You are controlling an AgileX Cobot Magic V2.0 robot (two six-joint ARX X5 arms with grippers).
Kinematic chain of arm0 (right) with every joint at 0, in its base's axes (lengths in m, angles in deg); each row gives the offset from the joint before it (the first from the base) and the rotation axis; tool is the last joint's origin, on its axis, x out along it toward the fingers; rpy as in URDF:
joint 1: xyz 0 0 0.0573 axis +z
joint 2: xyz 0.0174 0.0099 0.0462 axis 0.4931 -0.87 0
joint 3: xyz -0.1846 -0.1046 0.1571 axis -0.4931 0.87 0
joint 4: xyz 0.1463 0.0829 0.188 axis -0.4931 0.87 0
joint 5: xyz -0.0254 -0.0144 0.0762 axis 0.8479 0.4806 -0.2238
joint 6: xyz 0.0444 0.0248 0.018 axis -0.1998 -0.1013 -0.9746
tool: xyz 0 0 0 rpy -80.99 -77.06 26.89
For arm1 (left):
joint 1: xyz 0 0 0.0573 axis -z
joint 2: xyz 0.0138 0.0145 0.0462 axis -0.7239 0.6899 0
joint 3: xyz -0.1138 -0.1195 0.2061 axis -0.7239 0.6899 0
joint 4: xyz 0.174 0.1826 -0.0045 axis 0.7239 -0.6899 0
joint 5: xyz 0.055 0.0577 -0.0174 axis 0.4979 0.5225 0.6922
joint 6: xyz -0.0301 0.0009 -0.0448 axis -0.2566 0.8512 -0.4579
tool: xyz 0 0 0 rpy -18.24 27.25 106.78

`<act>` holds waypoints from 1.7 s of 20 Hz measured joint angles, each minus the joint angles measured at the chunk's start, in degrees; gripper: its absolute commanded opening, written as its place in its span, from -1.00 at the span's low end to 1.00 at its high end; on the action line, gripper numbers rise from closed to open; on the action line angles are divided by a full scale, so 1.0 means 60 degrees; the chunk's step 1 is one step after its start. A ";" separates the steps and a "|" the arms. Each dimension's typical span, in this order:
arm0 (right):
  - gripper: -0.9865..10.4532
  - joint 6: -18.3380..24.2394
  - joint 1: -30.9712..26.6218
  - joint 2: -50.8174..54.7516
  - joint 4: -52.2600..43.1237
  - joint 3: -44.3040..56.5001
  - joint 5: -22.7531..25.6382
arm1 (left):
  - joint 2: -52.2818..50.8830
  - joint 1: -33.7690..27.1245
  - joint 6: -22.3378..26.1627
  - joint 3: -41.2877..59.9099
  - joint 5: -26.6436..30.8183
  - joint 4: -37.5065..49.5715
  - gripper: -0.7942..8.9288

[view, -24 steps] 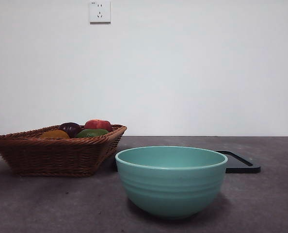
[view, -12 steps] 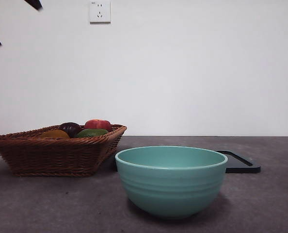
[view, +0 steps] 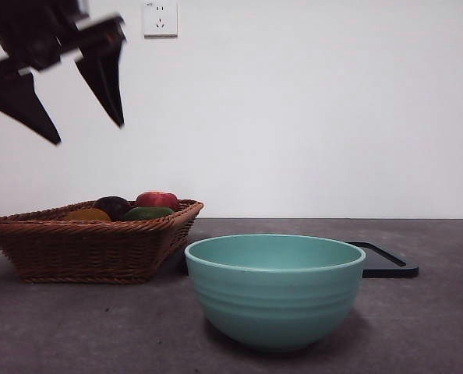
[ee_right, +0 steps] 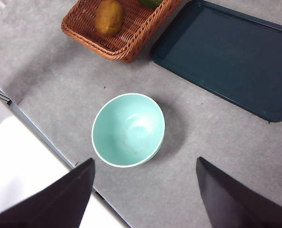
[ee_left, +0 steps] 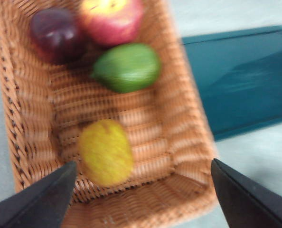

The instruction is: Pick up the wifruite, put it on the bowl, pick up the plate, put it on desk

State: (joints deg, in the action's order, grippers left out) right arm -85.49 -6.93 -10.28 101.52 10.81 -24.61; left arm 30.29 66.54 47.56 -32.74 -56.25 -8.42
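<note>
While the wifruite (ee_left: 106, 152) lies at lower left of the wrist frame inside the wicker basket (view: 91, 249), the left gripper (view: 83, 117) hangs above it, jaws wide and empty, ready to descend toward it; the bowl (view: 276, 290) waits centre-frame.

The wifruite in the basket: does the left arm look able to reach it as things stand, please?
Probably yes. The left gripper hangs open above the basket, and the wifruite lies uncovered at one end, apart from the green fruit, with nothing over it.
</note>
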 measured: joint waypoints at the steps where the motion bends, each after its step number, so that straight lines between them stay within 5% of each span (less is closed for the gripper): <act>1: -0.24 0.0000 0.0000 0.0000 0.0000 0.0000 0.0000 | 0.0404 0.0040 0.0000 -0.0120 0.0189 -0.0018 0.06; 6: -0.24 0.0000 0.0000 0.0000 0.0000 0.0000 0.0000 | 0.1978 0.0062 0.0000 -0.0168 0.0929 -0.0036 0.06; 17: -0.24 0.0000 0.0000 0.0000 0.0004 0.0000 0.0000 | 0.3024 0.0102 0.0000 -0.0182 0.0951 0.0474 0.05; 22: -0.24 0.0000 0.0000 0.0000 0.0000 0.0000 0.0000 | 0.3173 0.0102 -0.0011 -0.0189 0.0958 0.0550 -0.42; 25: -0.24 0.0000 0.0000 0.0000 0.0000 0.0000 0.0000 | 0.3158 0.0102 -0.0011 -0.0189 0.0958 0.0550 -0.46; 30: -0.24 0.0000 0.0000 0.0000 0.0000 0.0000 0.0000 | 0.1082 0.0525 -0.0015 -0.0197 0.0146 0.0102 -0.46; 34: -0.24 0.0000 0.0000 0.0000 -0.0007 0.0000 0.0029 | -0.0386 0.2288 0.0102 -0.0197 -0.0776 -0.0831 -0.46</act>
State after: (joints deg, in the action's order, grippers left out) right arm -85.49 -6.93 -10.28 101.48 10.81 -24.43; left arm 27.97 80.27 48.18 -33.92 -60.90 -13.40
